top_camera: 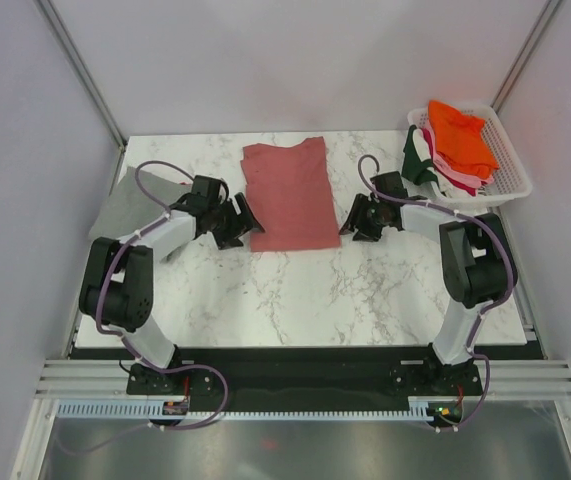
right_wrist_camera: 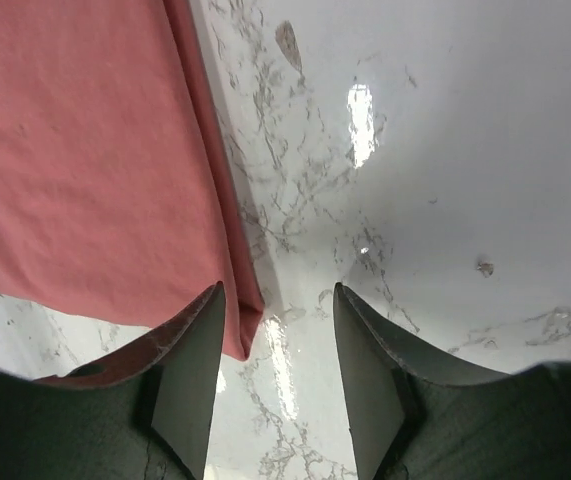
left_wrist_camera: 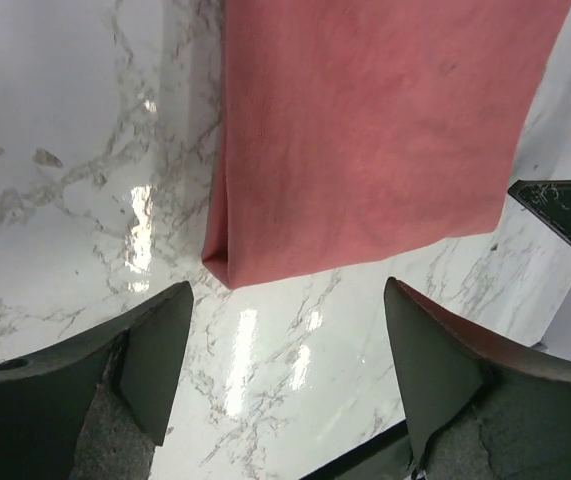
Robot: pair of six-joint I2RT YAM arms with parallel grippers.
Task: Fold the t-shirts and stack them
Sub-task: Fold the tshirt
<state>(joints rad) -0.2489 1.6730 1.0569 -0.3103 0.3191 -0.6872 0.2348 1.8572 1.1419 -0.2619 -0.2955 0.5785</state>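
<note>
Folded pink t-shirt [top_camera: 287, 195] flat on marble table [top_camera: 295, 290], left gripper [top_camera: 245, 220] by its near-left corner, jaws open, hem just ahead, right gripper [top_camera: 353, 222] at its near-right corner, jaws open astride that edge

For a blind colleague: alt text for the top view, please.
A folded pink t-shirt lies flat between the left gripper and right gripper. A grey t-shirt lies at left; a basket of shirts stands far right.
</note>
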